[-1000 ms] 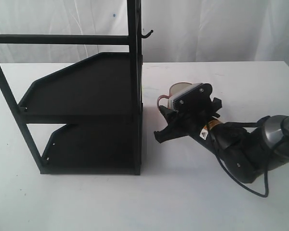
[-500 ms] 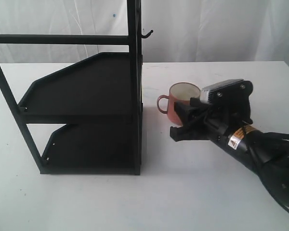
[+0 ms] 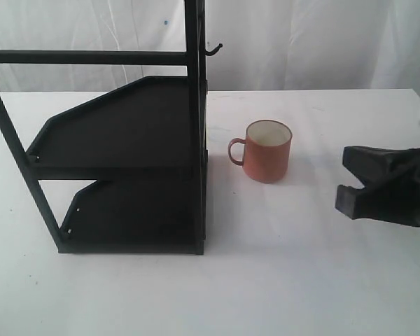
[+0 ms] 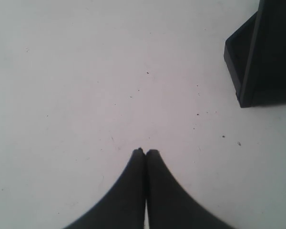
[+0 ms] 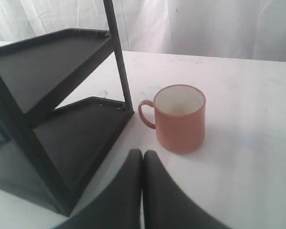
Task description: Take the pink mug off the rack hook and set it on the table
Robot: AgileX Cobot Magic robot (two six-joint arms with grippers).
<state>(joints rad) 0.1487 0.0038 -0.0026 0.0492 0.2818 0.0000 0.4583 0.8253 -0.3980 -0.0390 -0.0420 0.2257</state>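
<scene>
The pink mug (image 3: 267, 154) stands upright on the bench (image 3: 294, 273), mouth up, just beside the rack (image 3: 126, 129), with its loop handle turned toward the post. The rack hook (image 3: 213, 48) above carries nothing, so I judge the job as good as done.

If I had to lift it again, I would expect a stiff, fairly light thing with a smooth skin. It would be slippery under hard pads and might chip if knocked against the metal frame. The wall at the rim, one finger inside and one outside, looks the surest hold; the thin handle would let it swing.

My right pincer (image 5: 143, 156) is pressed together on nothing, its tips aimed at the mug. In the exterior view that arm hangs high over the bench's right edge, well apart from the mug. My left pincer (image 4: 145, 152) is likewise pressed together, over the bench near a corner of the rack.
</scene>
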